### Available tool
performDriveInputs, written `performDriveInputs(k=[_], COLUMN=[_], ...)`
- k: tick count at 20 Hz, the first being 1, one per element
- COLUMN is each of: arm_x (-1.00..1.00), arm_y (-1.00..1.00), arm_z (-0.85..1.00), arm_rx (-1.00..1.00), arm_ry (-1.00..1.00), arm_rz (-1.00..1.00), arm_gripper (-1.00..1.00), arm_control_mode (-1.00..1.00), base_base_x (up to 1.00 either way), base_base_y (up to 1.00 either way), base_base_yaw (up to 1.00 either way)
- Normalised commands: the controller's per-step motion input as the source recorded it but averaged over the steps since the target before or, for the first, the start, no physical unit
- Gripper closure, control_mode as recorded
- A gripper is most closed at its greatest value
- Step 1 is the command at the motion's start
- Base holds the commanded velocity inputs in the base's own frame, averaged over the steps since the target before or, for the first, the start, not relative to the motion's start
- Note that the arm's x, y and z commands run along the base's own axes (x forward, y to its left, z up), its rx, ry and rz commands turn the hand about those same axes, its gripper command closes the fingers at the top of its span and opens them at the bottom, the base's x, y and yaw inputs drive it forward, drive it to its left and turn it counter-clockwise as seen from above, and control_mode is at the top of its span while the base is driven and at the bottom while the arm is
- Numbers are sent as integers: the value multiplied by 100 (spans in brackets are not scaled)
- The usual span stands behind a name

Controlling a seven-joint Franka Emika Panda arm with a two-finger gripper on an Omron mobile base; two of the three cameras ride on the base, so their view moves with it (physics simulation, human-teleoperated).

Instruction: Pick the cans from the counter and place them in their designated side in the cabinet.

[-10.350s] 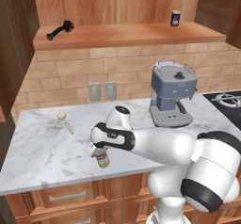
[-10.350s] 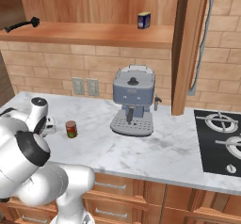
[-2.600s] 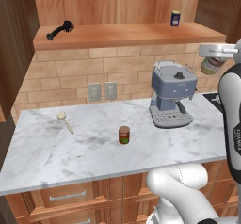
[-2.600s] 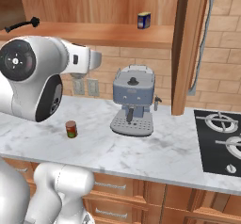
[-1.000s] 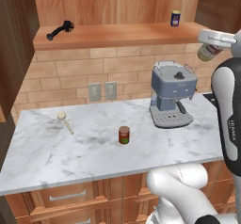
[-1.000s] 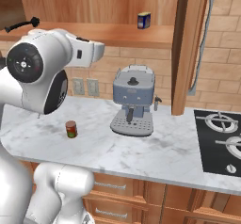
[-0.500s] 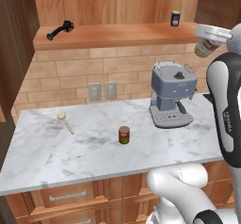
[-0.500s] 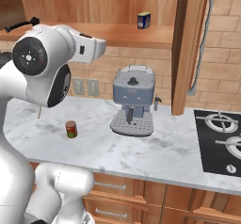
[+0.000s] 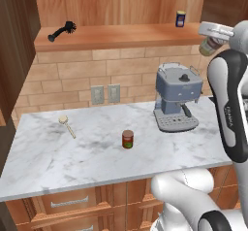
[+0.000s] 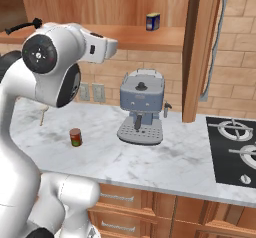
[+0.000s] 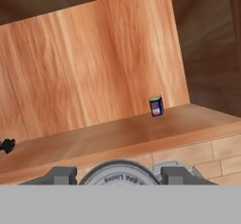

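Arm: we see it reared up high at the right of the left base view, forearm upright, hand level with the cabinet shelf [image 9: 121, 33].
Gripper [image 9: 209, 40]: jaws closed on the silver can [image 9: 209, 44], held out in front of the shelf, still well short of it; in the hand view its round top [image 11: 118, 175] sits between the fingertips [image 11: 59, 175].
Hand aim: we look along the shelf at the wood back panel [image 11: 94, 63] and a blue can [image 11: 156, 106].
Dark red can [image 9: 127, 139]: upright on the marble counter [image 9: 58, 152], left of the coffee machine [image 9: 177, 99].

Tan brick backsplash [image 9: 72, 87] with 2 outlets [image 9: 105, 94]; black stovetop [image 10: 236, 152] right.
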Motion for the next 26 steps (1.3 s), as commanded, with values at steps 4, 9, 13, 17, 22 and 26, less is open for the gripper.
performDriveInputs(k=[4, 9, 13, 17, 22, 26], arm_x=[13, 17, 19, 21, 20, 21], arm_y=[-13, -11, -10, -8, -8, -6], arm_z=[1, 0, 0, 0, 0, 0], arm_rx=[2, 1, 1, 1, 1, 0], arm_ry=[0, 1, 1, 0, 0, 0], arm_rz=[-2, -2, -1, -1, -1, -1], arm_gripper=[100, 100, 100, 100, 100, 100], arm_control_mode=[-100, -100, -100, -100, -100, -100], base_base_x=[0, 0, 0, 0, 0, 0], base_base_y=[0, 0, 0, 0, 0, 0], base_base_yaw=[0, 0, 0, 0, 0, 0])
